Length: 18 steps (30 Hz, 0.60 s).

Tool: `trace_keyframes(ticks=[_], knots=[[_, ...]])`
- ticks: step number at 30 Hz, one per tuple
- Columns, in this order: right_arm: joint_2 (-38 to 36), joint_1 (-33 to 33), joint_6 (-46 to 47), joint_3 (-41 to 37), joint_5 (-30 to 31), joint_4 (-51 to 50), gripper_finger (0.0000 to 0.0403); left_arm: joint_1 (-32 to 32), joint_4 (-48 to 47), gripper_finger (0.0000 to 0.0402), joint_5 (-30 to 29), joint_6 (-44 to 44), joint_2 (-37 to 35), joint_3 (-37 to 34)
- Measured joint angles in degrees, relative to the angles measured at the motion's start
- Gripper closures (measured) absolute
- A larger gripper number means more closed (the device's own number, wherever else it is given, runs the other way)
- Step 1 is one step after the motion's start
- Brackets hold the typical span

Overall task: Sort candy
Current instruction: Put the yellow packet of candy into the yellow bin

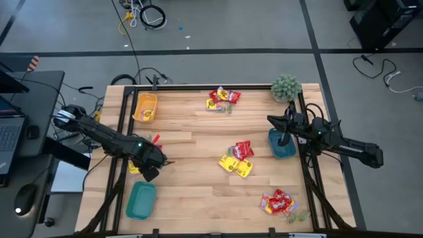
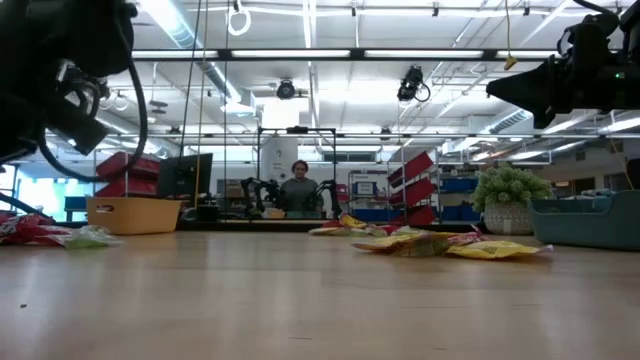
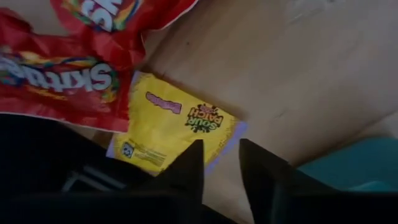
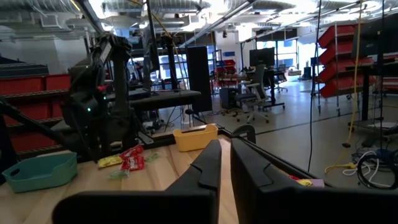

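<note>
Wide wooden tabletop laid out below, and the two arms are well apart on it. Over on the right side, the right tool hangs above the blue tray, fingers nearly together, nothing between them. On the left side, the left tool is down low between the yellow tray and the teal tray; its fingers stand a little apart, empty, right over a yellow packet lying flat on the wood, with red packets touching that packet's edge. The rest of the candy sits in heaps: one near the far edge, one mid-table, one at the near right with tiny green pieces beside it. My read: this is the pick on that yellow packet. Next move wants the fingers straddling its edge, closing, then a lift toward whichever tray takes yellows.
</note>
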Motion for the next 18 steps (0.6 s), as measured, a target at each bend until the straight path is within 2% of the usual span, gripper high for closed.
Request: trace_keyframes(ticks=[4,8,14,18], knots=[[0.02,0.01,0.0,0.0,0.0,-0.01,0.0377,0.0,3.87,0.0244,0.08,-0.85,0.02,-2.06],[0.02,0.0,0.0,0.01,0.0,-0.01,0.0377,0.0,5.48,0.0227,0.06,-1.33,0.02,-3.95],[0.01,0.01,0.0,0.0,0.0,-0.03,0.0378,0.0,6.64,0.0232,1.67,-4.15,0.01,-7.64],[0.01,0.01,0.0,0.0,0.0,-0.05,0.0378,0.02,7.33,0.0268,1.67,-3.92,-0.11,-8.47]])
